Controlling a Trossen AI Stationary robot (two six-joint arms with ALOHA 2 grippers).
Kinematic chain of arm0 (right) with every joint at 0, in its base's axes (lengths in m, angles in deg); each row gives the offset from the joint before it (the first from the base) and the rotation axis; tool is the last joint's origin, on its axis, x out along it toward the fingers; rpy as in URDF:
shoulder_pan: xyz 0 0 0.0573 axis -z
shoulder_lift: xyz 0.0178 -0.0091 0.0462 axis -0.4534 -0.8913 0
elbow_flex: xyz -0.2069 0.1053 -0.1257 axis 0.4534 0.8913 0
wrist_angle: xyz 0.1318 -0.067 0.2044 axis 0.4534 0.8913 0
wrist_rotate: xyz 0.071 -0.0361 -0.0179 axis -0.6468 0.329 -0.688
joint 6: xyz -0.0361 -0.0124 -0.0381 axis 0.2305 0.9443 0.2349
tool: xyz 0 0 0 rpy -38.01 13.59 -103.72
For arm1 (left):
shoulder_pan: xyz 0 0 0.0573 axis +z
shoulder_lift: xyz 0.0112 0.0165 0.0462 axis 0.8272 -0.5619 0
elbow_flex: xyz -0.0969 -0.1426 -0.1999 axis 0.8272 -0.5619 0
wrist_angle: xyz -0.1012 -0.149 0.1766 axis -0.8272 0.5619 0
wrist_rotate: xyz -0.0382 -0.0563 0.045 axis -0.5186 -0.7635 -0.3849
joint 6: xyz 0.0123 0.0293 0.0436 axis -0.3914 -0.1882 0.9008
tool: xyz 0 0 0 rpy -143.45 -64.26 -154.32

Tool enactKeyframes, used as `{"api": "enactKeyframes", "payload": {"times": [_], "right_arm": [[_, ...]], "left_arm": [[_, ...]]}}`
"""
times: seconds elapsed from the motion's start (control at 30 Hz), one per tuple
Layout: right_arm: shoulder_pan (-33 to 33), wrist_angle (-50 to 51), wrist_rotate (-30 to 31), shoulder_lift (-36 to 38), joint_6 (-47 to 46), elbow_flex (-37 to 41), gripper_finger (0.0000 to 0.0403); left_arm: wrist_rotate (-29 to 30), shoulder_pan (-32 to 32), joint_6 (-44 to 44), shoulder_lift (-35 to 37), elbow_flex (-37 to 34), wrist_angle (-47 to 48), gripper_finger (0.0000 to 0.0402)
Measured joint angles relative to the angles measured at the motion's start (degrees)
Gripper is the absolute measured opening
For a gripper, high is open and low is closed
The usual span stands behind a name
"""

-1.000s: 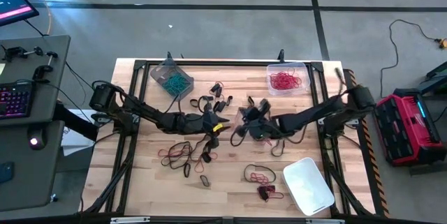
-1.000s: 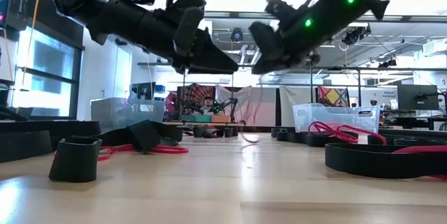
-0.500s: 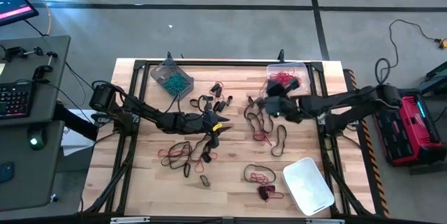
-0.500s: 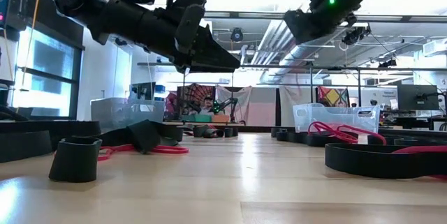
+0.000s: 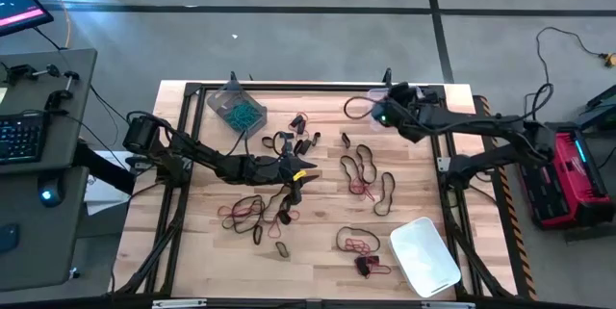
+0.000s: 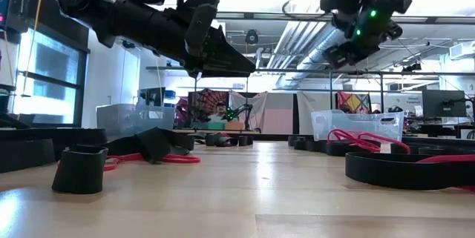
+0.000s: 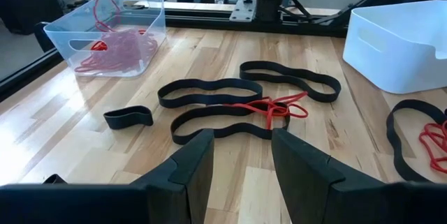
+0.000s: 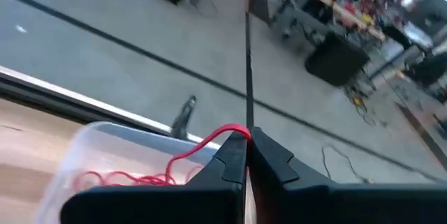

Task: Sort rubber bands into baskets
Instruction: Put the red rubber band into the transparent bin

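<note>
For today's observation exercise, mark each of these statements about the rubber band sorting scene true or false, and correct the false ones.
1. The right gripper pinches a red rubber band above the basket of red bands. True.
2. The left gripper grips a black band. False: its fingers stand apart, holding nothing.
3. The white basket is full of black bands. False: it looks empty.
4. Teal bands lie in the grey-tinted basket. True.
5. Black bands lie loose on the table. True.
</note>
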Motion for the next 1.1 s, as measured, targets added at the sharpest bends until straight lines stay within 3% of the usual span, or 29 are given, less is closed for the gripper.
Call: {"api": "enactKeyframes", "payload": {"times": [0.2, 0.43, 0.6, 0.9, 1.1], "right_arm": [[7.4, -2.3, -5.1, -4.5, 1.2, 1.5, 0.0], [13.5, -14.8, -16.1, -8.8, 5.4, 8.7, 0.0], [15.4, -14.2, -19.7, -9.4, 5.4, 8.7, 0.0019], [12.1, -3.0, -21.3, -8.6, 6.1, 0.3, 0.0161], [1.5, -0.7, -21.3, -3.1, 2.1, 0.7, 0.0187]], "left_arm": [[0.0, 0.0, 0.0, 0.0, 0.0, 0.0, 0.0139], [0.0, 0.0, 0.1, 0.0, 0.0, 0.1, 0.0139], [0.0, 0.0, 0.1, 0.0, 0.0, 0.1, 0.0139], [0.0, 0.0, 0.1, 0.0, 0.0, 0.4, 0.0139], [0.0, 0.0, 0.1, 0.0, -0.1, 0.6, 0.0139]]}}
